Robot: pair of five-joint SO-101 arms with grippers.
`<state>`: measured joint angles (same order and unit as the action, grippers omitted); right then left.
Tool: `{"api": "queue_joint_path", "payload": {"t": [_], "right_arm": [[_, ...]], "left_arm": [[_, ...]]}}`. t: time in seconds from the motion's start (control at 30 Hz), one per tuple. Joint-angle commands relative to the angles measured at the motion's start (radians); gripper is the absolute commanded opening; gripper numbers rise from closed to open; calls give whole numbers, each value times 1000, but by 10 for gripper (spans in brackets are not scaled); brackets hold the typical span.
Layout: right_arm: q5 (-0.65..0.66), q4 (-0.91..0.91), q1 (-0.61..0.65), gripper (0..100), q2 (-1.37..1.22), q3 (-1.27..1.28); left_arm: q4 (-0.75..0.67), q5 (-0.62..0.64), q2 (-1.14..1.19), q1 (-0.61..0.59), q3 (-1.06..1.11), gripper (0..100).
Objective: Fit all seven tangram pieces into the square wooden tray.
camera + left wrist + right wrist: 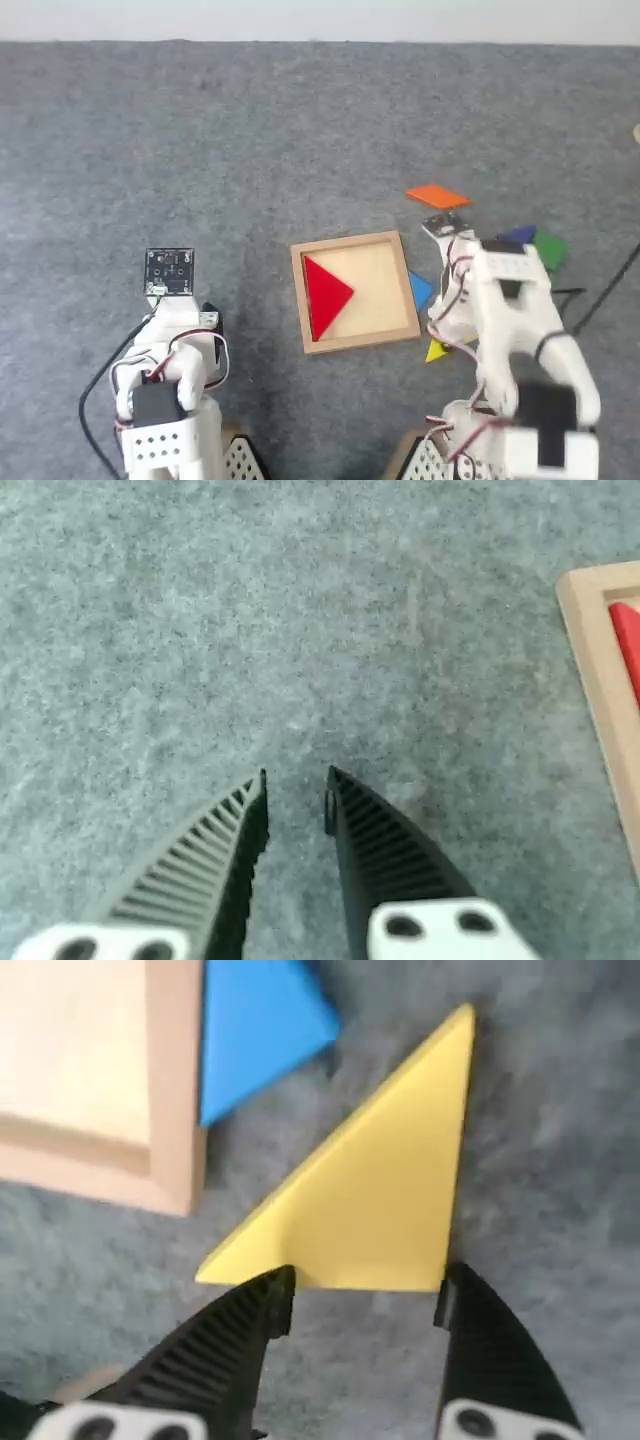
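Grey felt covers the table (200, 150). Left gripper (296, 780) hangs over bare felt toward the near edge, jaws a narrow gap apart, holding nothing. Right gripper (365, 1285) is spread wide, its tips at the near side of the yellow triangle (380, 1190); contact cannot be confirmed. That triangle lies just off the near right corner of the wooden tray (345, 241). Inside, a red triangle (325, 292) sits against the left wall. A blue piece (255, 1030) rests beside the right wall. Farther off lie the green piece (550, 250), dark blue piece (520, 235) and orange piece (437, 196).
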<state>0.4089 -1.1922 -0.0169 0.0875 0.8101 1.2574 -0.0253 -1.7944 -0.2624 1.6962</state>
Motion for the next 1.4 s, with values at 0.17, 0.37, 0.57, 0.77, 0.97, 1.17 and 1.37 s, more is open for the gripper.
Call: {"api": "queue_joint_path", "payload": {"t": [0.17,0.37,0.57,0.77,0.97,1.17,1.37], "right_arm": [[-34,33,-42,232,-254,-273],[-35,79,-45,231,-188,-264],[-29,216,-21,231,186,-11],[26,16,53,233,464,146],[77,-104,56,233,441,149],[81,-102,56,232,191,86],[41,2,56,232,-59,-38]], "left_arm": [[3,-2,-20,-3,-13,93],[3,-2,-20,-3,-13,93],[3,-2,-20,-3,-13,93],[3,-2,-20,-3,-13,93],[3,-2,-20,-3,-13,93],[3,-2,-20,-3,-13,93],[3,-2,-20,-3,-13,93]]}}
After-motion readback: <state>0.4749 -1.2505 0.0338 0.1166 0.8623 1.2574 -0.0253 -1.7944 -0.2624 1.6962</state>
